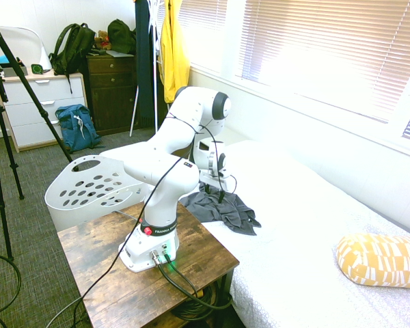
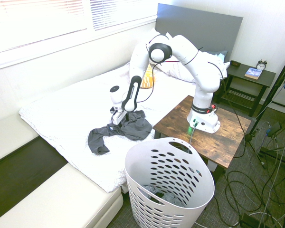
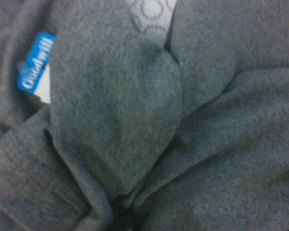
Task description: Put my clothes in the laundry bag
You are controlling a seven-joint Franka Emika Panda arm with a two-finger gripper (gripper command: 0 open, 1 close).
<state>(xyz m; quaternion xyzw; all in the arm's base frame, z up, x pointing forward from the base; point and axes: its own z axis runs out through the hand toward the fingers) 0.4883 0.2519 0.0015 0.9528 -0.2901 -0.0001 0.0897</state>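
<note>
- A dark grey garment [image 2: 121, 129] is lying crumpled on the white bed [image 2: 61, 123], near the bed's edge; its fabric is looking soft and fleecy, bunched in thick folds, with one part trailing out toward the left in the second exterior view.
- In the wrist view the grey cloth is filling almost the whole picture, and a small blue tag [image 3: 35, 68] with white lettering is showing among the folds.
- The bedspread is showing a fine, quilted-looking texture with small ring patterns where it is peeking between the folds.
- The gripper [image 2: 118, 118] is pointing straight down, right over the garment, with its fingers spread apart and their tips sitting at the cloth; nothing is pinched between them.
- The laundry bag [image 2: 168, 185] is a white plastic, tub-shaped basket with oval holes in its wall and a cut-out handle; it is standing on the carpeted floor beside the bed and next to the wooden desk [image 2: 228, 137], well apart from the gripper.
- Some greyish cloth is lying in the basket's bottom.
- A yellow patterned pillow [image 1: 381, 258] is resting farther along the bed.
</note>
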